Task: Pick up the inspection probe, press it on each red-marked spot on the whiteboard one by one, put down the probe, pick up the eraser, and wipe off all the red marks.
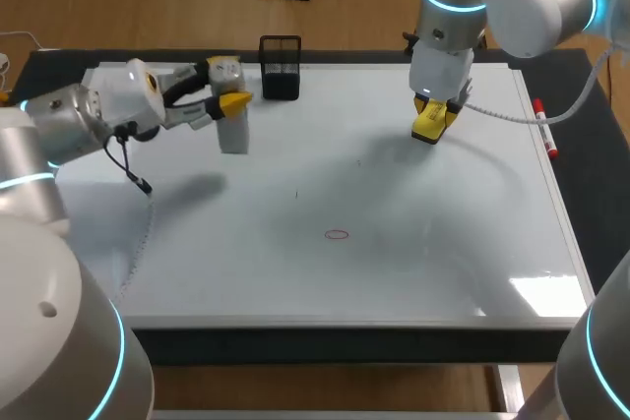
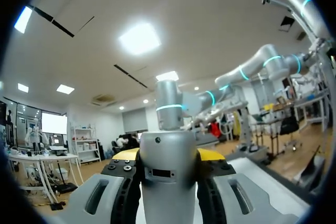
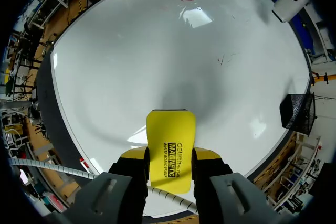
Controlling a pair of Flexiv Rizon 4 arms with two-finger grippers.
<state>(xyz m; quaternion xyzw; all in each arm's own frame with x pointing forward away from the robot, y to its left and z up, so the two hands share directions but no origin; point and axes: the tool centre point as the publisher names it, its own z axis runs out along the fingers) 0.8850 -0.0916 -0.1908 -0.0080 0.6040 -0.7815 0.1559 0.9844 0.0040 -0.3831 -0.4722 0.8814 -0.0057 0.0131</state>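
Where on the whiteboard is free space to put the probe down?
Free: the near half of the whiteboard around the red oval mark, and the strip between the black mesh holder and the eraser. Crowded: far left, by the left gripper holding the probe.

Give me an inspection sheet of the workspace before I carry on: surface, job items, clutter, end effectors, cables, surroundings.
Surface: whiteboard, one red oval mark unwiped near its middle; a few faint dark specks.
Job's things: inspection probe in the left end effector, over the board's far left; eraser in the right end effector, over the far right part.
Clutter: black mesh holder at the far edge; red marker on the right edge.
End effectors: both shut, left on the probe, right on the eraser.
Cables: thin black cable hanging from the left arm; white coiled cable beside the right end effector.
Surroundings: wooden floor with yellow-black tape beyond the board; lab with other robot arms, shelves and desks.
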